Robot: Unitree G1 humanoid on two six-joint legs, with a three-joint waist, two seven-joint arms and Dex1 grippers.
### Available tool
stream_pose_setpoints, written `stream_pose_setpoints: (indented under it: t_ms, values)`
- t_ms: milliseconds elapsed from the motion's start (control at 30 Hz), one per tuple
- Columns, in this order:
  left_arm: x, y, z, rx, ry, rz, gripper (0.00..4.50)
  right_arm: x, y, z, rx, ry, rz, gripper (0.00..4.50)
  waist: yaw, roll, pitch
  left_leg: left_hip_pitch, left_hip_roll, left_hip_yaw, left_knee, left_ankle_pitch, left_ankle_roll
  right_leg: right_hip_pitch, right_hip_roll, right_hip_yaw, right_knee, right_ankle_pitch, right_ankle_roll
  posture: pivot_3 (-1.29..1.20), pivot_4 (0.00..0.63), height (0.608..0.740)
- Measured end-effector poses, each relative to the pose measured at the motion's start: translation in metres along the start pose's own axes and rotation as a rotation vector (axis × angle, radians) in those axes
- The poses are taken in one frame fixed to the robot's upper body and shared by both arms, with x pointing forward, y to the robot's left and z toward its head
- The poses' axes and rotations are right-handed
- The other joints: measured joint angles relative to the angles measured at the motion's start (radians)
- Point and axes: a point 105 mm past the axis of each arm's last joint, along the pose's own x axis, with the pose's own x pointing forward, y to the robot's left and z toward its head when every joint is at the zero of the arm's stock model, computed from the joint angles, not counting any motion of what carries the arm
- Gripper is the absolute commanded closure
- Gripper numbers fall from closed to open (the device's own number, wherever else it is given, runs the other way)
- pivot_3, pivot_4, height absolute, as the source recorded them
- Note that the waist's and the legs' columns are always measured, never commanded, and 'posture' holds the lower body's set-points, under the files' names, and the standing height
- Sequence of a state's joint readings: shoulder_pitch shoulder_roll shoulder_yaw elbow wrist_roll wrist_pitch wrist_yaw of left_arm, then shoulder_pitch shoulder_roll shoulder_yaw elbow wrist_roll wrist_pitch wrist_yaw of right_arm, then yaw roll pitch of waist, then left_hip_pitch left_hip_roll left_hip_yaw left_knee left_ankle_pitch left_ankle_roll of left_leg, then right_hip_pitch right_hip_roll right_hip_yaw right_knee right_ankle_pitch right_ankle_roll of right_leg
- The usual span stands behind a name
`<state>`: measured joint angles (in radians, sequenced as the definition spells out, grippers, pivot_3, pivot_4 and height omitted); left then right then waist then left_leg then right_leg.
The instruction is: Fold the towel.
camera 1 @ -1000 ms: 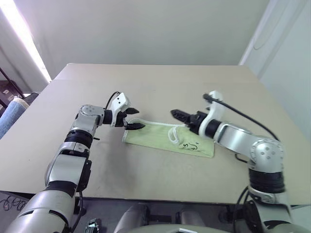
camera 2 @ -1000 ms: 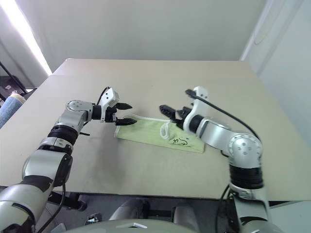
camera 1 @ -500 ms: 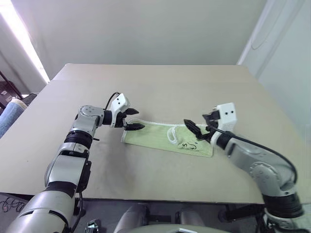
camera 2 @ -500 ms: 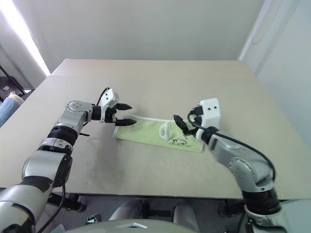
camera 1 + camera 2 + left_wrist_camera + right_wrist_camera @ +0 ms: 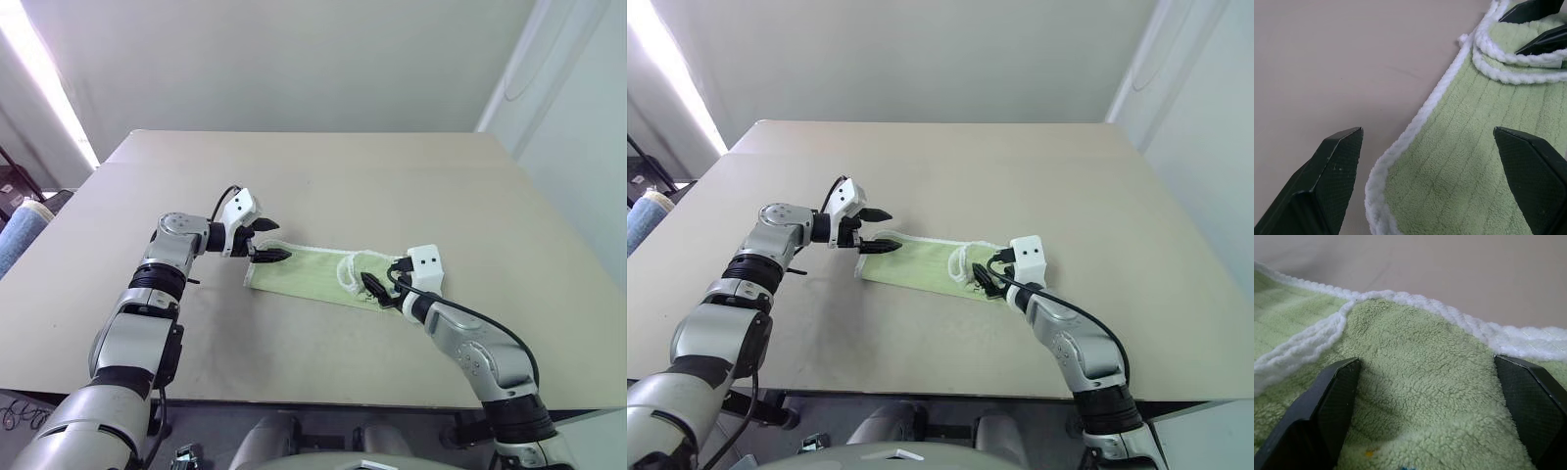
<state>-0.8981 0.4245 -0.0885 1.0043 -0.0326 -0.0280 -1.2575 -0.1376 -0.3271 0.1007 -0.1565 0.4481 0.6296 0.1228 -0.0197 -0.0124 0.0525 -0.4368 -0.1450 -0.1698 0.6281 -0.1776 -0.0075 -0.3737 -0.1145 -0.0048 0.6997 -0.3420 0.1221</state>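
The green towel (image 5: 318,277) lies flat mid-table (image 5: 323,186), the left gripper (image 5: 265,242) wide open with nothing in it, poised over the towel's left end, while the right gripper (image 5: 377,290), jaws spread and empty, straddles the right end.

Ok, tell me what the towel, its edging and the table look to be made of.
Towel: soft lime-green terry or microfibre, judging by the fuzzy, ribbed pile.
Edging: white yarn, seemingly overlock stitched, twisted and rope-like along the border.
Table: smooth matte beige surface, possibly laminate or painted board; the look leaves that open.
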Motion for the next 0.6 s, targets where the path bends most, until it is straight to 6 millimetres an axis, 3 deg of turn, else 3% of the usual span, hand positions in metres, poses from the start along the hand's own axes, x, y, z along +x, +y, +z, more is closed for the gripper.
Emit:
stream_pose_setpoints:
  t_ms: [167, 433, 600]
  values:
    - [-0.001, 0.001, 0.001, -0.001, -0.003, 0.007, 0.0, 0.002, 0.004, -0.005, -0.081, 0.014, -0.014, 0.02, 0.0, 0.0, 0.0, 0.003, 0.0, -0.001, -0.001, -0.001, -0.002, 0.001, 0.001, 0.002, 0.0, 0.0, -0.001, 0.0, 0.0, 0.692]
    - [-0.004, 0.004, 0.0, 0.0, 0.0, 0.029, 0.0, -0.004, -0.004, 0.008, -0.007, -0.021, -0.019, 0.02, 0.006, 0.0, 0.0, 0.003, 0.0, -0.001, -0.002, -0.001, -0.002, 0.001, 0.001, 0.002, 0.0, 0.0, -0.001, 0.0, 0.0, 0.692]
    - [-0.003, 0.004, 0.0, 0.0, -0.001, 0.03, 0.0, 0.001, 0.014, 0.019, 0.04, -0.061, 0.035, 0.02, 0.002, 0.0, 0.0, 0.003, 0.0, -0.001, -0.005, -0.001, -0.002, 0.0, 0.001, 0.002, 0.0, 0.0, -0.001, 0.0, 0.0, 0.692]
